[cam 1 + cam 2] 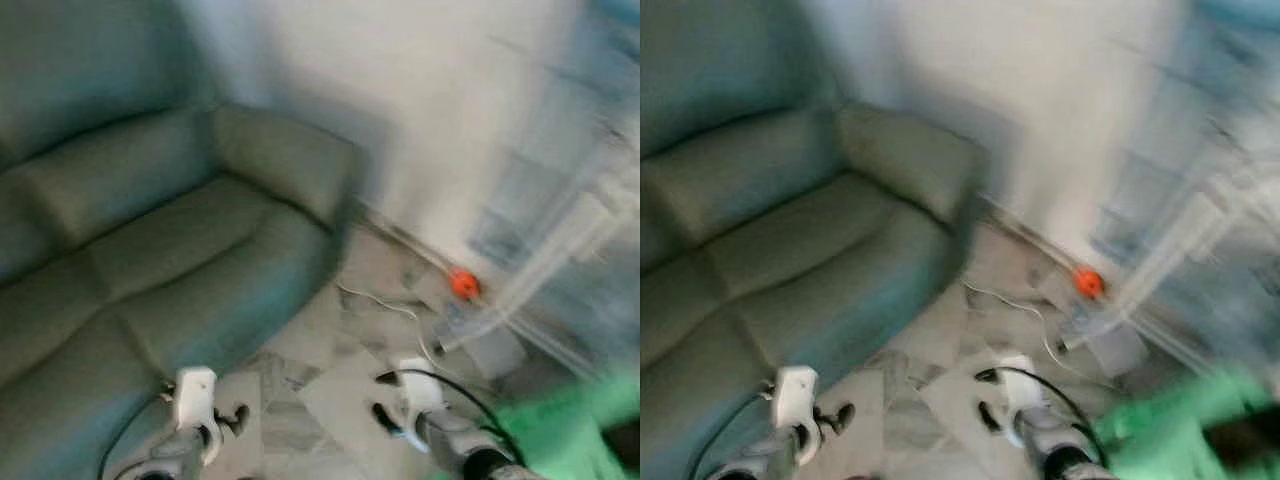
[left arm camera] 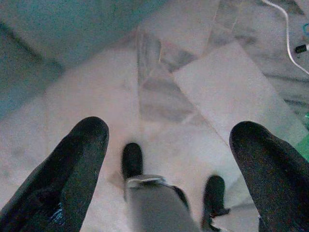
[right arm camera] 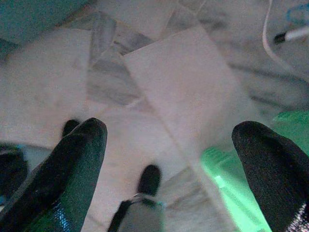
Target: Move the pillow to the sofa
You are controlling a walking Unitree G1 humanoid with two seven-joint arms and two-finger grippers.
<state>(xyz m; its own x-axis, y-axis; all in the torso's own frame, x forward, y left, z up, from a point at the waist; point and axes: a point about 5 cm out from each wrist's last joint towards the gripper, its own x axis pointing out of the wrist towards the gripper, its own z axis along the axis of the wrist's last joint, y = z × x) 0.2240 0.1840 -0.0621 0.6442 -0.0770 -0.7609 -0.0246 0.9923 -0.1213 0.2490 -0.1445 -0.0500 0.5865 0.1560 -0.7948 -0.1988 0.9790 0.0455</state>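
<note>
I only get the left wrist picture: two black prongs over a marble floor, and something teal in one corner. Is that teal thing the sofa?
Observer: Yes. The head views show a grey-green sofa on the robot's left, with two seat cushions and an armrest at its far end.
Operator: What is the other arm doing?
Observer: The right tool hangs over the floor, fingers open, holding nothing.
Operator: Anything colourful ahead?
Observer: A small orange object sits at the foot of the wall, too blurred to name.
</note>
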